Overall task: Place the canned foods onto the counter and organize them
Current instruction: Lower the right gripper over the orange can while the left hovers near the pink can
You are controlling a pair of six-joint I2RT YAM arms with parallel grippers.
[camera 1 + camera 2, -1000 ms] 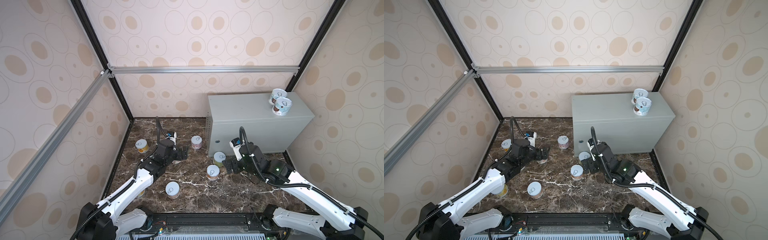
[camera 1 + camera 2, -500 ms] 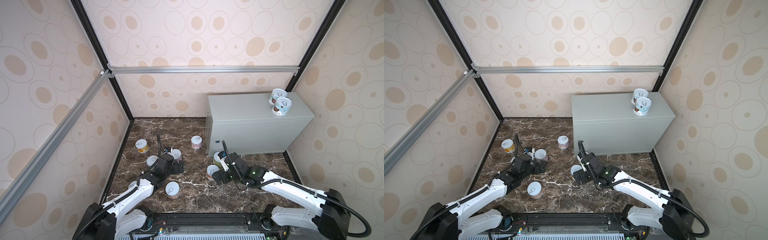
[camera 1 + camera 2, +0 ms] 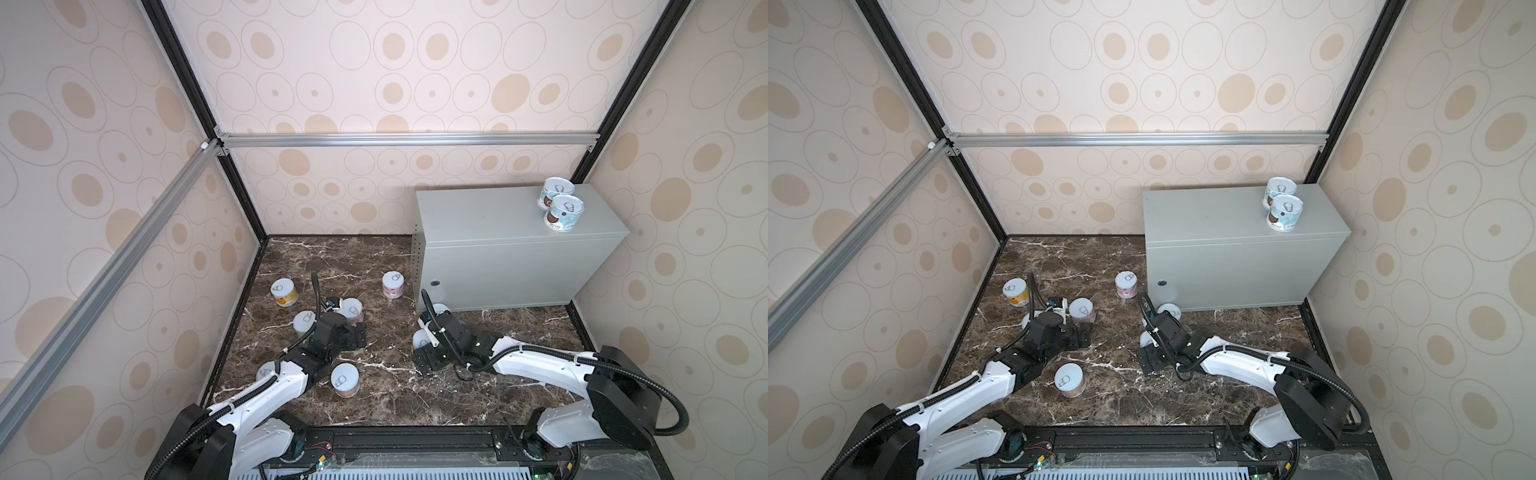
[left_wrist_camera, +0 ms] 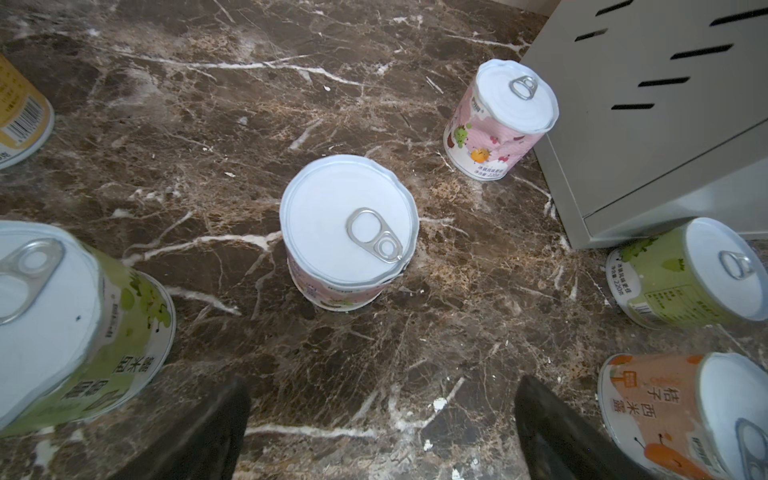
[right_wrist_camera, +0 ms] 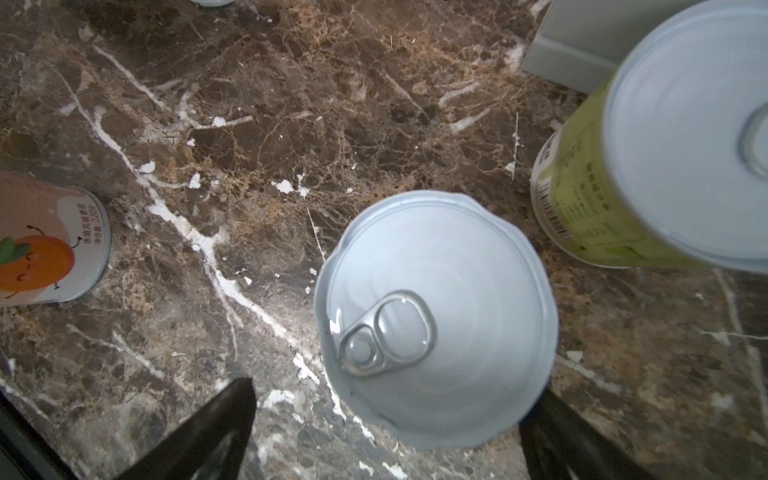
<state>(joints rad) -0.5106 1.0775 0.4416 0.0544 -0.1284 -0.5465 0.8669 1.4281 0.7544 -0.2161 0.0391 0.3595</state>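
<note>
Starting overhead, where do the tins sit? (Jo)

In both top views two light-blue tins [image 3: 563,214] stand touching each other on the counter [image 3: 498,224], at its far right corner. The others are down on the marble floor [image 3: 374,407], among them a yellow tin [image 3: 284,291] near the left wall. (Sam)

And the claws from up there? (Jo)

The left claw [image 3: 357,336] hangs low just beside a pink tin [image 3: 352,311], spread wide and empty. The right claw [image 3: 423,343] is low over a lid-up tin [image 3: 417,337] near the counter's front. The arm covers much of it, so from above I cannot tell whether they touch. (Sam)

Left wrist view? (Jo)

The pink tin [image 4: 349,224] stands upright ahead of both dark fingers [image 4: 216,428], clear of each. A second pink tin [image 4: 498,120] is just beside the counter's perforated side, and a green tin [image 4: 685,274] stands at the counter's corner. (Sam)

Right wrist view? (Jo)

The fingers are wide apart, with the lid-up tin [image 5: 436,320] between their tips. One finger seems to be against its rim and the other is apart from it, so nothing is gripped. Its label is hidden. The green tin [image 5: 615,174] is just beside it, and an orange tin [image 5: 45,245] is well apart. (Sam)
</note>
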